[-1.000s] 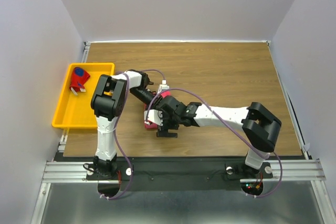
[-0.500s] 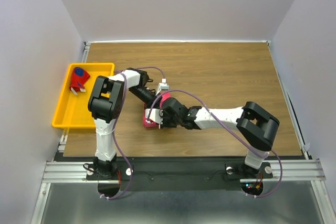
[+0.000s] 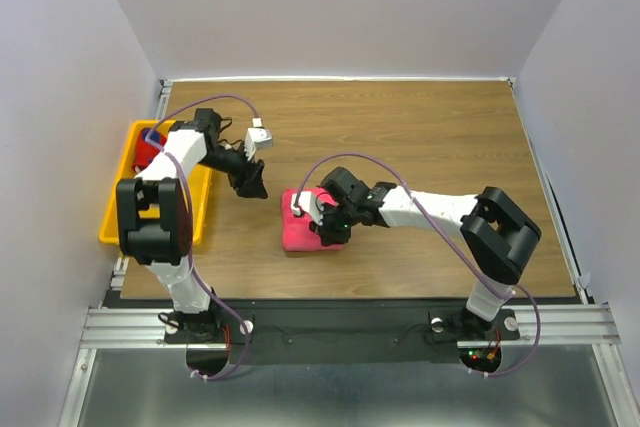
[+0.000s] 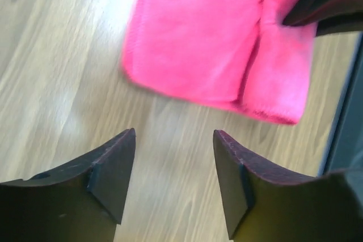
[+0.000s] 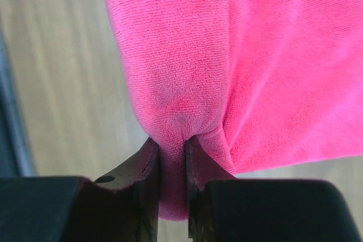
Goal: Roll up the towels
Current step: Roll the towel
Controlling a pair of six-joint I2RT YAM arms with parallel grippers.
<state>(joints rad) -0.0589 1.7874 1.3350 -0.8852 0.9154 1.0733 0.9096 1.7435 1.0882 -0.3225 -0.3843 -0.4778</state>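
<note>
The plain pink towel (image 3: 297, 234) lies folded on the wooden table near the front middle. My right gripper (image 3: 318, 219) is shut on a bunched fold of this pink towel (image 5: 181, 55); the cloth is squeezed between its fingers (image 5: 148, 162). My left gripper (image 3: 251, 183) hovers open over bare wood to the left of the towel, holding nothing. From the left wrist, the pink towel (image 4: 210, 43) lies ahead of the open left gripper (image 4: 174, 135). The patterned red and blue towel (image 3: 146, 154) sits at the far end of the yellow tray (image 3: 120, 222), partly hidden by the left arm.
The yellow tray lies along the table's left edge. The left arm stretches across its right rim. The right arm reaches low across the table from the front right. Bare wood (image 3: 430, 137) covers the far and right parts of the table.
My left gripper has let go of the pink towel, opened and swung left and back toward the tray. My right gripper has shut on the towel's fold.
</note>
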